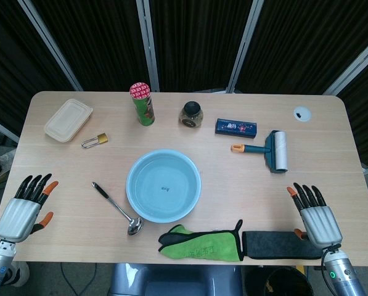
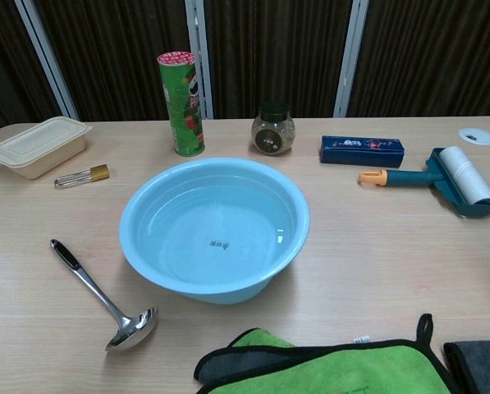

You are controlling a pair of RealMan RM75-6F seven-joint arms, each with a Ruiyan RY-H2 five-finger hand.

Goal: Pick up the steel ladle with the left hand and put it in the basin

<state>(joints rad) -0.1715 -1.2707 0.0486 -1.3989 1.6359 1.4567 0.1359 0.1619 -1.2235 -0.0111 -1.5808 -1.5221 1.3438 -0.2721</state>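
Dark curtained panels with pale metal uprights back a light wooden table (image 1: 233, 179) where two robot hands hover over the near corners. At the table's near left edge, the left hand (image 1: 24, 209) hovers with its dark, orange-tipped fingers spread apart, holding nothing and touching no object. At the near right edge, the right hand (image 1: 316, 216) hovers the same way, fingers apart and empty, just beside a dark grey cloth (image 1: 279, 245). Neither hand shows in the chest view.

The steel ladle (image 1: 116, 208) lies on the table between the left hand and the light blue basin (image 1: 134, 185), its black handle tip pointing away to the far left and its bowl toward the near edge, close to the basin's rim but apart from it. The basin sits at the centre of the table, with a green mitt (image 1: 202, 243) just in front of it.
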